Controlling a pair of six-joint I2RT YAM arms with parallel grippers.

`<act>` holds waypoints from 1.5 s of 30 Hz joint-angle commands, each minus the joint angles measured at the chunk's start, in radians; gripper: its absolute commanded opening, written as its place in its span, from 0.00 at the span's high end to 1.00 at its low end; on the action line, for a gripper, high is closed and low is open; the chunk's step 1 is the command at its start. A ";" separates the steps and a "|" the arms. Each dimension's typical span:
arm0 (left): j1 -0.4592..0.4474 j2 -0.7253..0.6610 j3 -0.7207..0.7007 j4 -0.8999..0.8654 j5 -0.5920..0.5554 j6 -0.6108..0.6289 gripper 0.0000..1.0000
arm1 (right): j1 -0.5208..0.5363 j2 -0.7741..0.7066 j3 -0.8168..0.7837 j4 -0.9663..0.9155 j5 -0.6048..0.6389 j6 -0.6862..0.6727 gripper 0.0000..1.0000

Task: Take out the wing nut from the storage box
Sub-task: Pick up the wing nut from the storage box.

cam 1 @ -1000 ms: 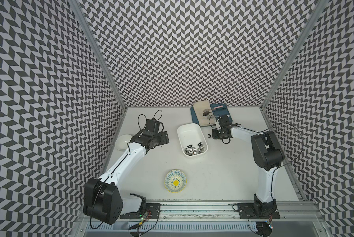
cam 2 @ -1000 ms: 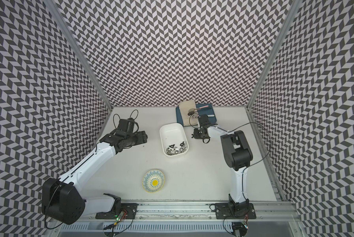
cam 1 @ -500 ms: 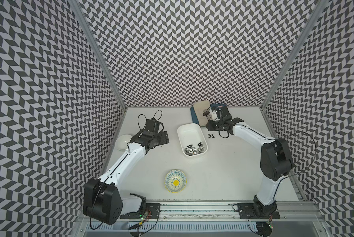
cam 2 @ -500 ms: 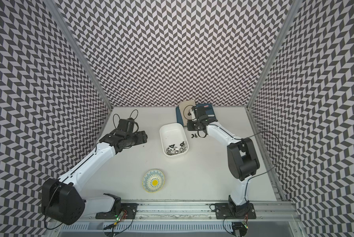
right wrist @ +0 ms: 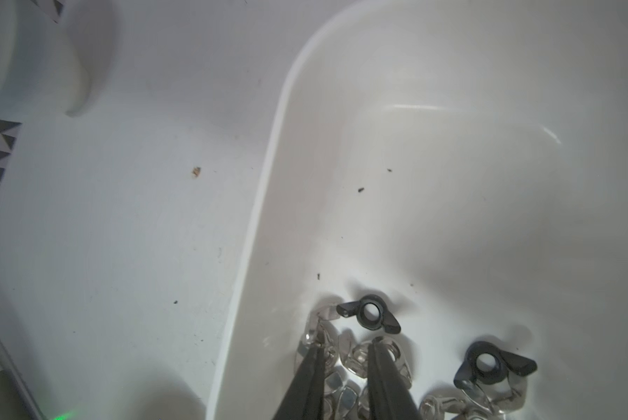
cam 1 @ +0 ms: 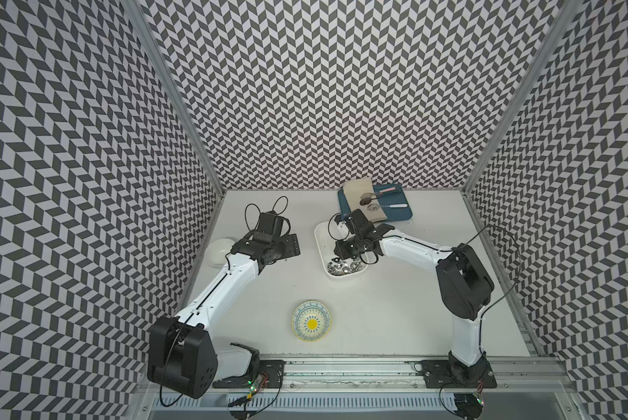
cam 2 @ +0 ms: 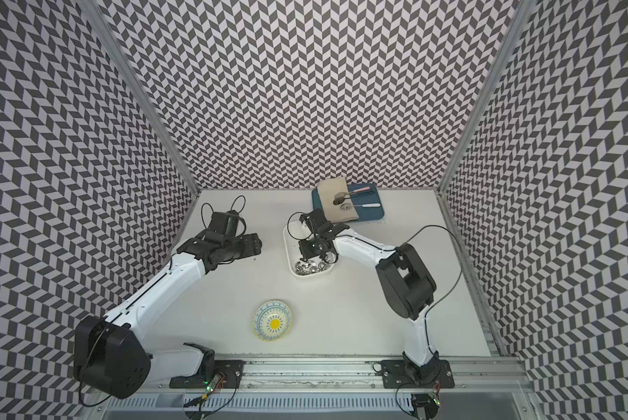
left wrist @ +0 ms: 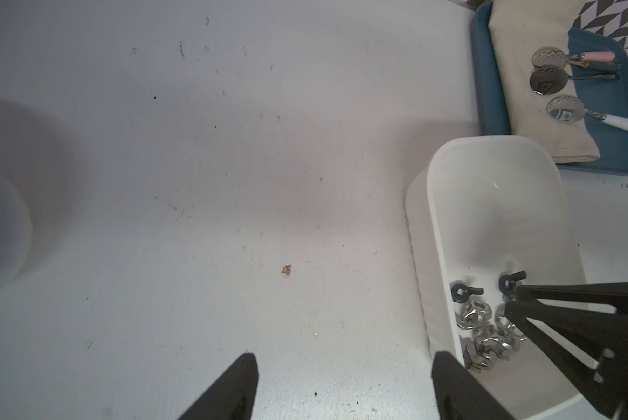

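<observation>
The right tool [right wrist: 347, 343] is above the storage box [right wrist: 450, 182]. Its jaws stand a narrow gap apart, with the tips above the silver wing nuts [right wrist: 356, 358] heaped at the end of the box nearer the arm bases. No nut is visibly lifted. Two black wing nuts [right wrist: 370, 314] lie just beside that heap. The left tool [left wrist: 343, 358] hovers over the bare worktop [cam 1: 396, 309] beside the box, jaws wide apart and empty. The box sits mid-worktop, between a blue tray [cam 1: 399, 215] behind it and a patterned bowl [cam 1: 311, 320] in front.
</observation>
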 commanded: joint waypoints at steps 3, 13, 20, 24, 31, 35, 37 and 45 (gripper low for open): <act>0.004 -0.042 -0.021 -0.017 -0.001 -0.010 0.21 | -0.005 0.035 0.023 -0.010 0.039 -0.047 0.74; 0.004 -0.053 -0.021 -0.021 -0.004 -0.011 0.21 | -0.005 0.102 0.076 -0.016 0.051 -0.053 0.74; 0.004 -0.056 -0.024 -0.023 -0.009 -0.007 0.21 | -0.005 0.133 0.090 -0.024 0.068 -0.051 0.74; 0.004 -0.053 -0.024 -0.022 -0.012 -0.004 0.21 | -0.005 0.144 0.099 -0.032 0.071 -0.055 0.74; 0.004 -0.040 -0.019 -0.017 -0.012 0.002 0.21 | -0.005 0.164 0.103 -0.037 0.070 -0.060 0.76; 0.004 -0.037 -0.017 -0.017 -0.012 0.001 0.21 | -0.005 0.174 0.116 -0.037 0.067 -0.060 0.81; 0.004 -0.037 -0.017 -0.016 -0.013 0.001 0.21 | -0.005 0.177 0.122 -0.038 0.068 -0.060 0.82; 0.004 -0.045 -0.022 -0.018 -0.017 -0.005 0.21 | -0.006 0.165 0.166 -0.032 0.070 -0.041 0.84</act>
